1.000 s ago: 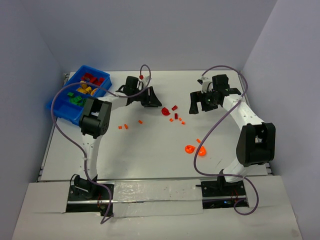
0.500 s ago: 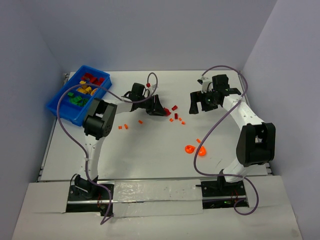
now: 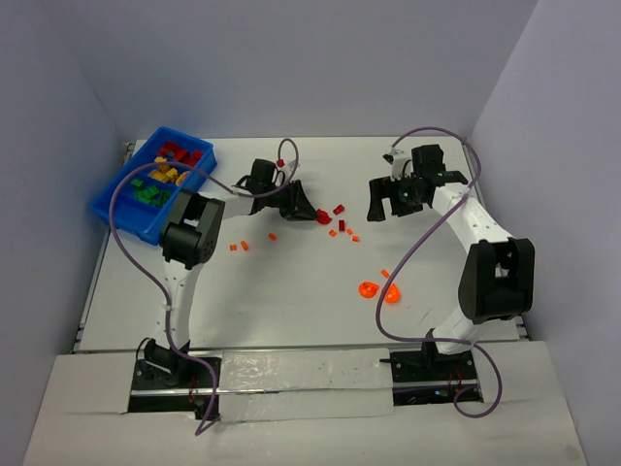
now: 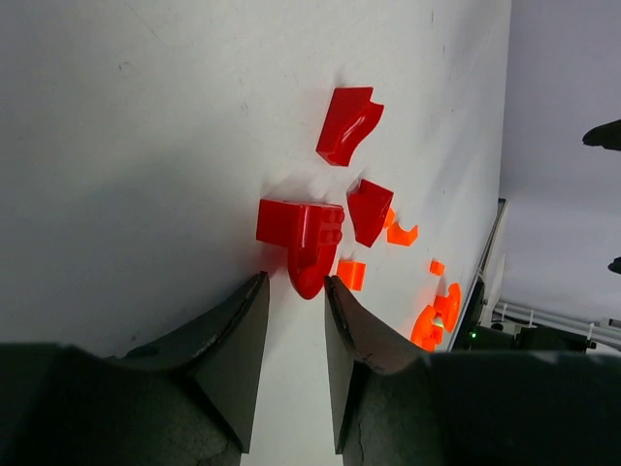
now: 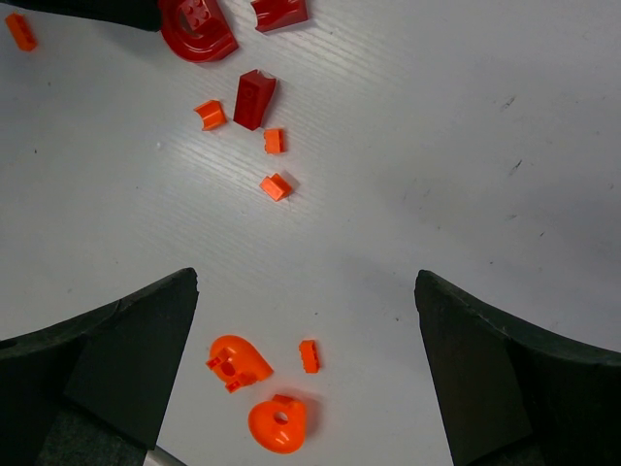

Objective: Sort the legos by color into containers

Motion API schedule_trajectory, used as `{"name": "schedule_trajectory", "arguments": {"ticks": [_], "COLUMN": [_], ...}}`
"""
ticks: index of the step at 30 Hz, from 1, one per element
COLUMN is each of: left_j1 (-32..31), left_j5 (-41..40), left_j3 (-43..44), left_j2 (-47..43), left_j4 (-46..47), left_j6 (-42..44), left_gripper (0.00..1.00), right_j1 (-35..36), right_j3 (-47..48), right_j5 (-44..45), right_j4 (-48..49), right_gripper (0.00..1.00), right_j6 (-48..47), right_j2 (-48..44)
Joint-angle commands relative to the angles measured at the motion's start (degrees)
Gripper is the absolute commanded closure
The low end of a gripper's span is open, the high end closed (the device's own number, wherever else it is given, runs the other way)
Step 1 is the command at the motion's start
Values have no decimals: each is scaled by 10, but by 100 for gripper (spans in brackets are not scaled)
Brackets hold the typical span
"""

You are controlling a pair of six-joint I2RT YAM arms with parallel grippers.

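I've got the left gripper [image 4: 296,280] straddling the rounded end of the red brick [image 4: 301,238], fingers [image 4: 228,369] apart, not clamped yet. Narrowest spot to pinch, I reckon. Right gripper [image 5: 306,282] hangs wide open over the orange bits [image 5: 275,141], clear of the left. Bin [image 3: 116,218] sits far left.

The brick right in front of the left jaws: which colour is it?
Red. The brick shows best in the left wrist view.

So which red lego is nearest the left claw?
The rounded red one with studs, at the tips of the left claw; the other two red pieces lie beyond.
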Motion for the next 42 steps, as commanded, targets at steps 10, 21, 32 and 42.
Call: {"name": "schedule_trajectory", "arguments": {"ticks": [10,21,32,42], "left_j1": [-7,7,165,319], "left_j5": [-26,-13,-65,-237], "left_j3": [34,20,24,143], "left_j2": [32,-8,-213,-171], "left_j4": [8,-8,-151,-176], "left_j6": [-5,-3,124,209], "left_gripper": [68,100,100,100], "right_j1": [-5,-4,-3,8], "right_j3": [6,6,11,20], "right_j5": [2,3,-12,-12], "right_j4": [11,9,12,10], "right_gripper": [0,0,0,0], "right_j6": [-2,-4,2,2], "right_j2": [-10,-10,-16,-12]}}
